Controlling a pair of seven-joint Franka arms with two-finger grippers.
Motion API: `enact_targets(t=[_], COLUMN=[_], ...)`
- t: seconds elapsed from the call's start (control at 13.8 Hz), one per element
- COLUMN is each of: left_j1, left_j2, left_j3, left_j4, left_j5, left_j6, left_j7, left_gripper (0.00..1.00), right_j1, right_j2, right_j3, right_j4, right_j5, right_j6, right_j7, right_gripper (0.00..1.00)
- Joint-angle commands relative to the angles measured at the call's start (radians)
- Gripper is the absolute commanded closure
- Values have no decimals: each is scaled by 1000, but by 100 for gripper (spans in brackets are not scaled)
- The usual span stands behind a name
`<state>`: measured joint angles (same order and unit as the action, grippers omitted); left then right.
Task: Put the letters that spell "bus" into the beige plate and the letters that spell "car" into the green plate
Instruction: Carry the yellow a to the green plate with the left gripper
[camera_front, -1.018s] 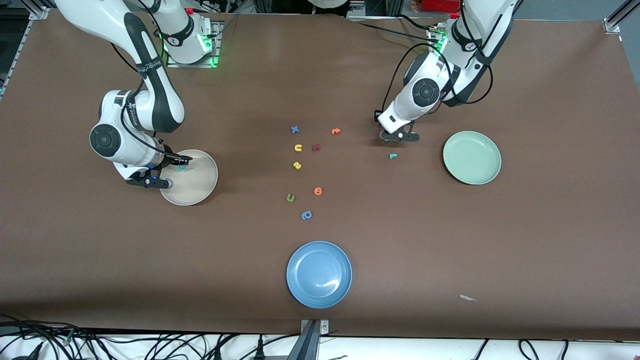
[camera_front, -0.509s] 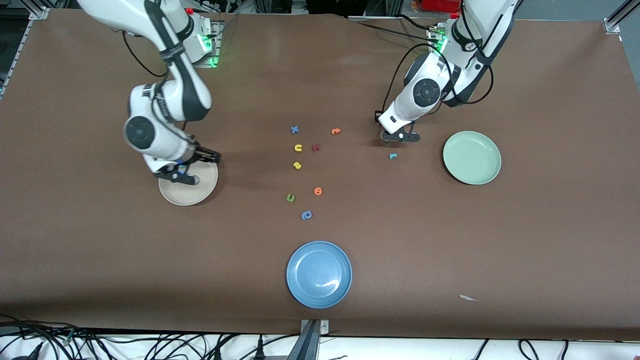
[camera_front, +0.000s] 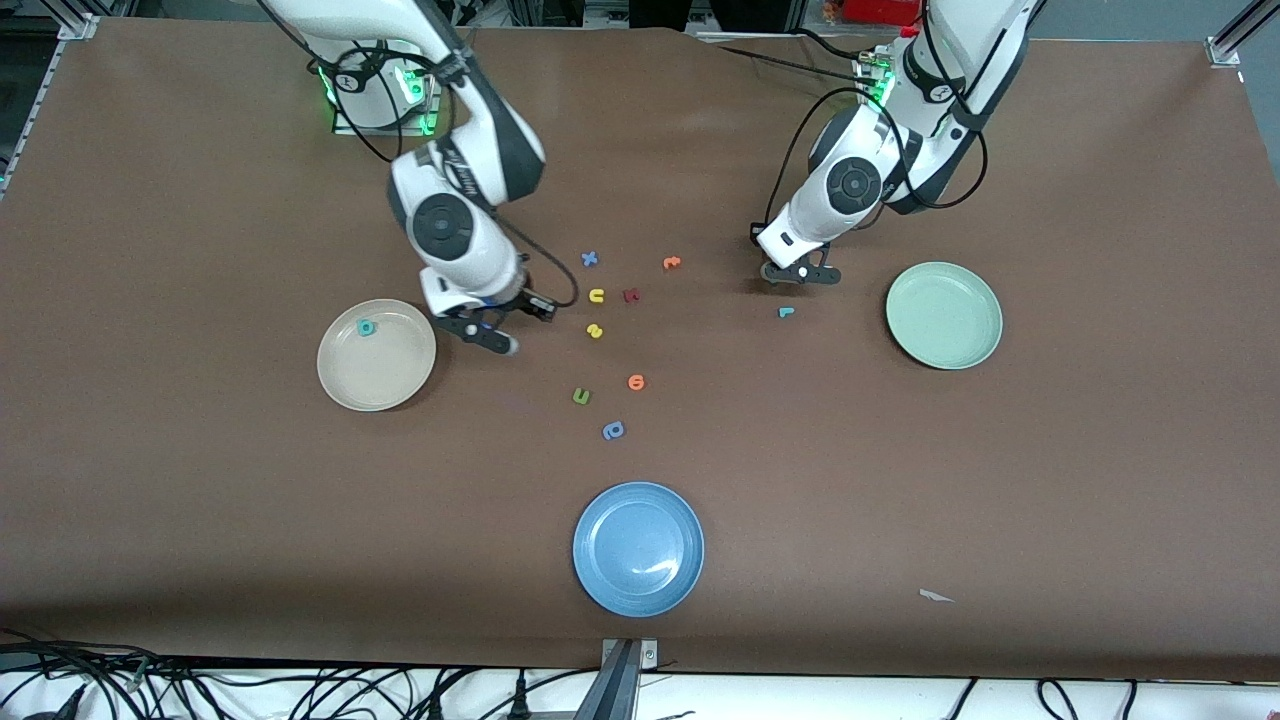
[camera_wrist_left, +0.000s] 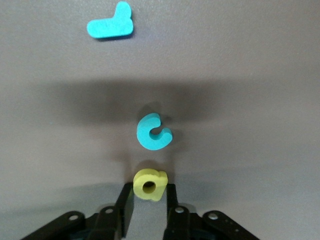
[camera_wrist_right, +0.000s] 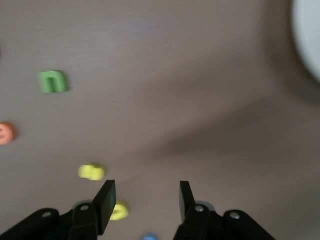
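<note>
Left gripper (camera_wrist_left: 148, 200), low on the table, closes around the small yellow foam "a" (camera_wrist_left: 149, 184); the teal foam "c" (camera_wrist_left: 153, 132) just beside it could get nudged. Right gripper (camera_wrist_right: 145, 200), jaws apart and empty, is near the yellow foam "u" (camera_front: 596, 295) and could bump the yellow "s" (camera_front: 594, 331).

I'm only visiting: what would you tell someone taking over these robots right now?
Left gripper: closed on the yellow "a", on the table beside the teal "c" and teal "r".
Right gripper: open, empty, over the table between the beige plate and the yellow "u" and yellow "s".
Done: teal "b" in the beige plate.
Left: u, s to beige; c, a, r to the green plate.
</note>
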<state>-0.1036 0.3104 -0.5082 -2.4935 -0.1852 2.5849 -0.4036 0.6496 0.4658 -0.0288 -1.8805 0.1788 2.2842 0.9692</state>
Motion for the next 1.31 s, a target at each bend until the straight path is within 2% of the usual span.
enact_targets(t=[0.0,0.22,0.51,1.24], left_j1=[1,1,1,39], left_j2=[-1,-5,-10,-51], left_j3=[0,0,0,5], left_j4=[1,1,1,41], left_j5=[-13,-13,-11,-10], left_j6=[4,4,4,-22], left_j7=[-3,-1,-1,6], left_gripper=[73,80,82,82], right_j1=[28,50,51,99], right_j2=[120,155,178,237], right_j3=[-8,-10,-8,-7], right_j4=[139,135,138,138], right_j5=[-5,-5,1,8], right_j6=[-2,73,115,178], right_j7=[103,140,146,189], right_gripper=[41,41,41,45])
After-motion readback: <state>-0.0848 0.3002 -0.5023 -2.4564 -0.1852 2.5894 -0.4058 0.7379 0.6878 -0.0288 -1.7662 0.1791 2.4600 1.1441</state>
